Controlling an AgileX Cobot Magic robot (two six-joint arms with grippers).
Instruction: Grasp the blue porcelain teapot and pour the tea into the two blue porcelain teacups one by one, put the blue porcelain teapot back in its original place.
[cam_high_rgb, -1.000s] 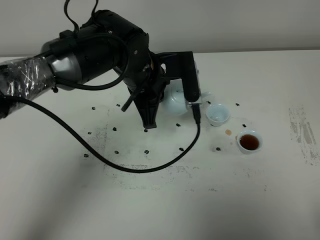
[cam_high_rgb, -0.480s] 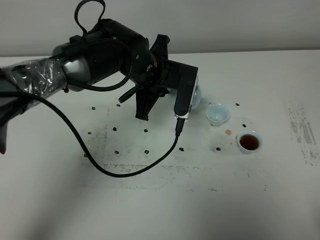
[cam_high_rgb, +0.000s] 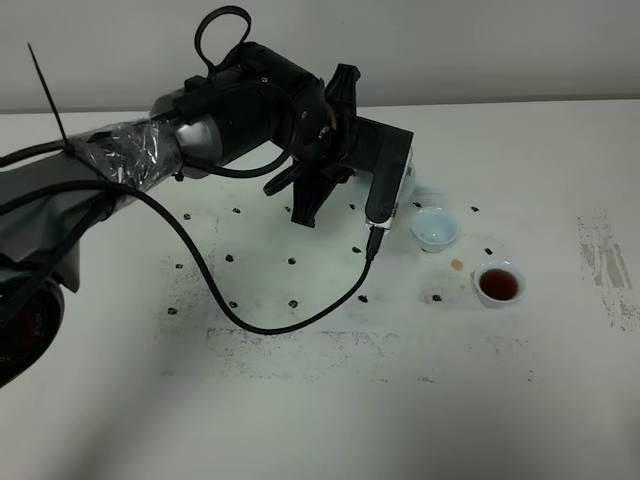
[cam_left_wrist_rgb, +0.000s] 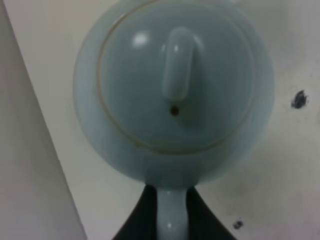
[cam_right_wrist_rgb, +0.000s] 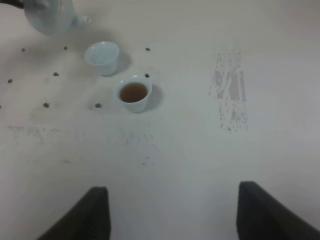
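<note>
Since a second ago, the left arm has swung across and turned, and the blue teapot (cam_left_wrist_rgb: 172, 95) has moved closer to the empty cup (cam_high_rgb: 436, 228). From the high camera, the teapot is now at about 10 o'clock from that cup and seems to be held up off the table (cam_high_rgb: 300, 400). The left gripper (cam_left_wrist_rgb: 172, 222) is clenched on the teapot's loop handle, with a dark jaw on each side. The lid is on. The right gripper (cam_right_wrist_rgb: 172, 215) is spread wide and holds nothing, well away from the cups.

One cup looks done. The full cup (cam_high_rgb: 499, 284) has brown tea in it and sits at about 4 o'clock from the empty cup, near it but not touching. The empty cup looks white inside, with no tea that I can see. So I think about half the pouring is done. What is left is to fill the second cup and then put the teapot back in its place.
</note>
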